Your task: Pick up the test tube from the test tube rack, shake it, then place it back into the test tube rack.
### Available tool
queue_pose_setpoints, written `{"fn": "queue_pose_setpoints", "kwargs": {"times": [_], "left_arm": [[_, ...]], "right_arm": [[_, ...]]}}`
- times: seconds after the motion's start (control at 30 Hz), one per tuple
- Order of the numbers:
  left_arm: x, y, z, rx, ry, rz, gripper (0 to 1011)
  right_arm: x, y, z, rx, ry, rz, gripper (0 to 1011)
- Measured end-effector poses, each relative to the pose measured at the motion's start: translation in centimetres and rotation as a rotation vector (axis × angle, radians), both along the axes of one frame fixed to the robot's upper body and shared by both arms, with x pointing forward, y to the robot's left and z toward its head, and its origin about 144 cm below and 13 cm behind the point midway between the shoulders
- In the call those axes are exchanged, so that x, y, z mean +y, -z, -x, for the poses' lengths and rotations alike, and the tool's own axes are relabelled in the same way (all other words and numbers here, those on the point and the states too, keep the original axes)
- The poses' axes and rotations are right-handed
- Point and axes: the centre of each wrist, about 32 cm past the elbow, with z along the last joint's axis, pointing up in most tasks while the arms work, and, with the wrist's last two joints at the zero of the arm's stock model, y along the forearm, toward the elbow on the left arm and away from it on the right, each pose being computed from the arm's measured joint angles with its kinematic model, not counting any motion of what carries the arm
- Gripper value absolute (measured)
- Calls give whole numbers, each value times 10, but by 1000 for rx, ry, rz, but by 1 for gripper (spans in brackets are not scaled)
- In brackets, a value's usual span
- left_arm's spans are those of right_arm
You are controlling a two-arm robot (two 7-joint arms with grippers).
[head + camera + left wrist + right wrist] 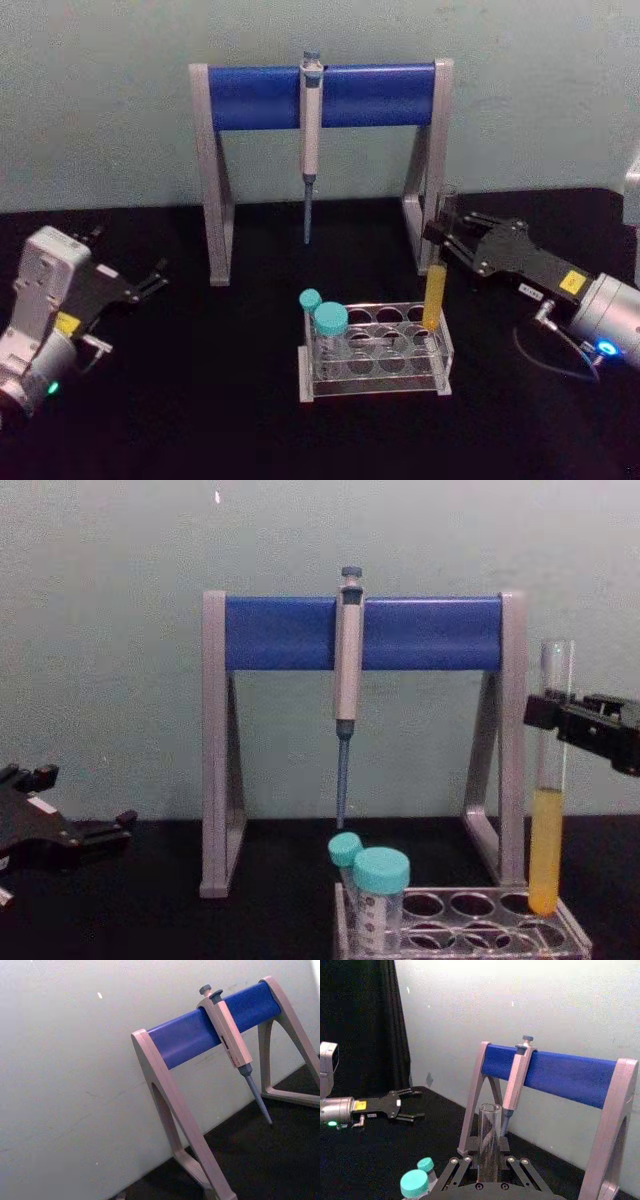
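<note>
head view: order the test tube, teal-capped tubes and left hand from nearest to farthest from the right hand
1. test tube: held in the right hand, at the rack right end.
2. teal-capped tubes: at the rack's left end.
3. left hand: open, far off on the left side.

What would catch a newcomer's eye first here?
The tall test tube of yellow-orange liquid stands out, upright at the test tube rack's far right corner with the right gripper at its upper part. Behind it, a pipette hangs from the blue-barred stand, and the left gripper rests open at the far left.
</note>
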Motion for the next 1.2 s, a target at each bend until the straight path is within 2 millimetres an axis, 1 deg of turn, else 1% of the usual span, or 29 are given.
{"fn": "queue_pose_setpoints", "kwargs": {"times": [0.27, 0.47, 0.83, 0.9, 1.2], "left_arm": [[0, 0, 0, 0, 0, 0, 1001], [0, 0, 0, 0, 0, 0, 1001], [0, 0, 0, 0, 0, 0, 1001], [0, 0, 0, 0, 0, 0, 1001], [0, 0, 0, 0, 0, 0, 1001]], "right_arm": [[-2, -7, 2, -33, 14, -18, 234], [-1, -12, 0, -76, 28, -31, 234], [4, -20, -18, -147, 44, -26, 234], [8, -20, -24, -154, 39, -25, 234], [19, -21, -35, -151, -8, -50, 234]]}}
